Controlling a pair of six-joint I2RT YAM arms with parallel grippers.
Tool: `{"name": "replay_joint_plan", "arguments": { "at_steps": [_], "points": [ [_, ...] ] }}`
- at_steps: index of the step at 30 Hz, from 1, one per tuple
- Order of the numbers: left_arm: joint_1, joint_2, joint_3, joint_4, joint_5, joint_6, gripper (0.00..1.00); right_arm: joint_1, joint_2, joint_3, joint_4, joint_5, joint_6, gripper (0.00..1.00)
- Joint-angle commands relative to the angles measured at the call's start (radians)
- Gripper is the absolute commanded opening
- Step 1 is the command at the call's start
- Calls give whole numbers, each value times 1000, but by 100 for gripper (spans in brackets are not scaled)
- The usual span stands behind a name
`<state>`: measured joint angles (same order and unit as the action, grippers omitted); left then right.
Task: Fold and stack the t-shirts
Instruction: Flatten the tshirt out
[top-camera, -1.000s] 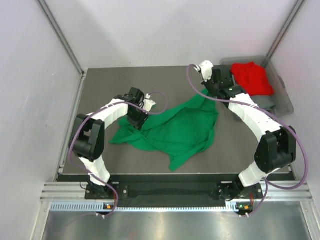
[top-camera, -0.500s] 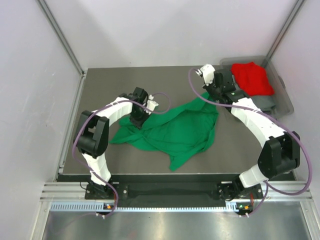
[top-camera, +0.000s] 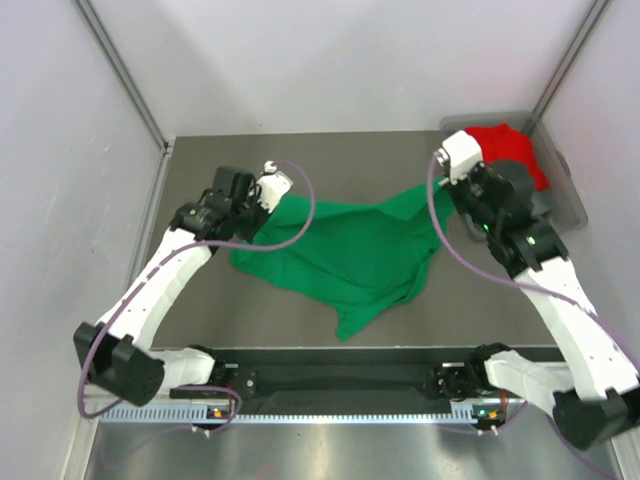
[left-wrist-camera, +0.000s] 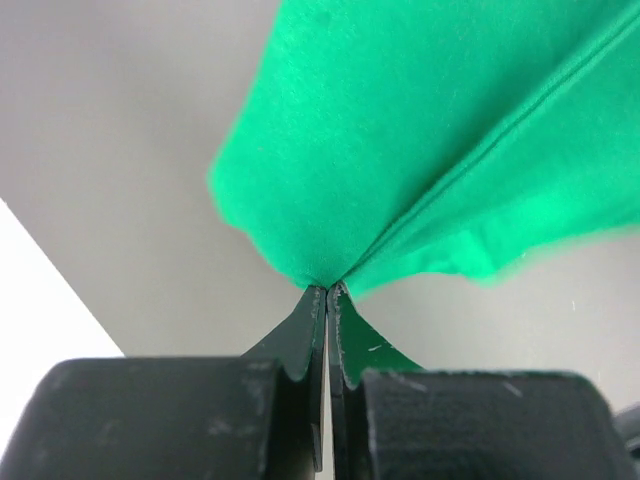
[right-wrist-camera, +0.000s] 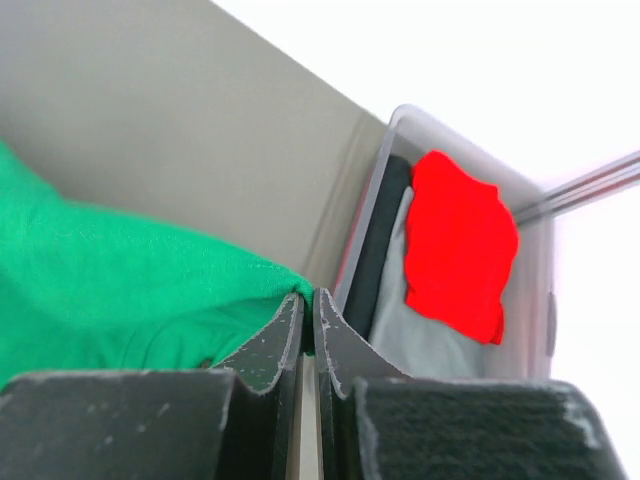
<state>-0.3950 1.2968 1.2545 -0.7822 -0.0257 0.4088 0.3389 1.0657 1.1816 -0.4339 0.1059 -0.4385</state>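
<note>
Both arms have lifted and spread apart since a second ago, pulling the green shirt (top-camera: 350, 250) out wide between them. The left gripper (left-wrist-camera: 327, 290) is pinched tight on one corner of the cloth and the right gripper (right-wrist-camera: 308, 297) on another edge. The rest sags below and between them onto the table (top-camera: 260, 310). The red shirt (right-wrist-camera: 460, 245) lies in the bin (top-camera: 568, 195) just beyond the right gripper. The cloth looks light and limp, likely to slip, so hems or shoulder seams seem the safest hold.
</note>
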Motion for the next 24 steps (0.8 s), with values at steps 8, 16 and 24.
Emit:
{"name": "replay_joint_plan", "arguments": {
  "at_steps": [8, 16, 24],
  "points": [
    [77, -237, -173, -123, 221, 77, 0, -69, -293, -160, -158, -269, -34, 0],
    [73, -33, -103, 125, 116, 55, 24, -92, 66, -55, 26, 55, 33, 0],
    [74, 183, -68, 138, 7, -48, 29, -181, 281, 162, 14, 97, 107, 0]
  ]
}}
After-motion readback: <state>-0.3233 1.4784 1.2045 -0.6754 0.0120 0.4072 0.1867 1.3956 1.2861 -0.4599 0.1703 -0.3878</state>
